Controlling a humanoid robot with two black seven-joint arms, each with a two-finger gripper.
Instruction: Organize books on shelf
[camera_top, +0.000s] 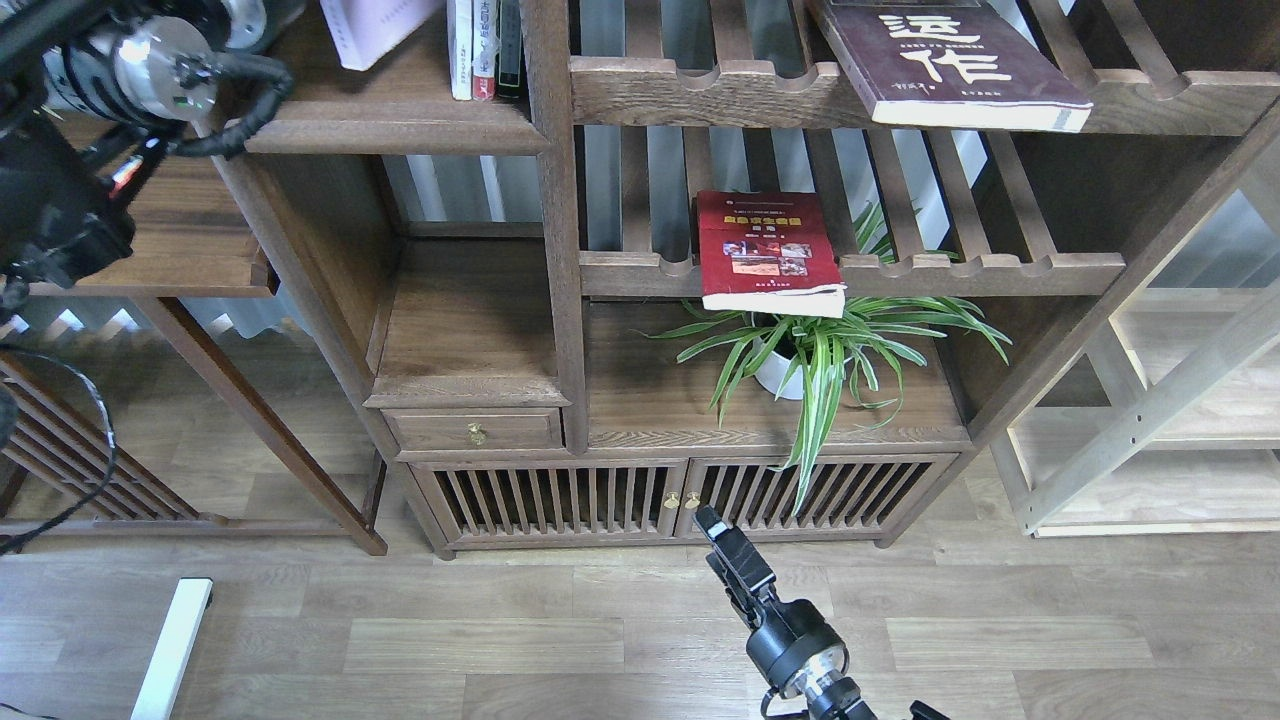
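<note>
The pale lavender-white book (378, 28) leans tilted over the solid dark shelf (390, 128) at the top left, its top cut off by the view's edge. The maroon book (950, 60) with white characters lies on the upper slatted rack. The red book (765, 250) with a yellow band lies on the lower slatted rack, overhanging its front. My left arm (150, 65) reaches up beside the shelf; its gripper is partly in view at the left edge. My right gripper (718, 532) hangs low before the cabinet doors, dark, fingers not distinguishable, holding nothing visible.
Thin white, red and dark volumes (485, 48) stand upright at the shelf's right end against the post. A potted spider plant (810, 350) sits under the red book. A pale light-wood shelving unit (1150, 410) stands to the right, a side table (170, 250) to the left.
</note>
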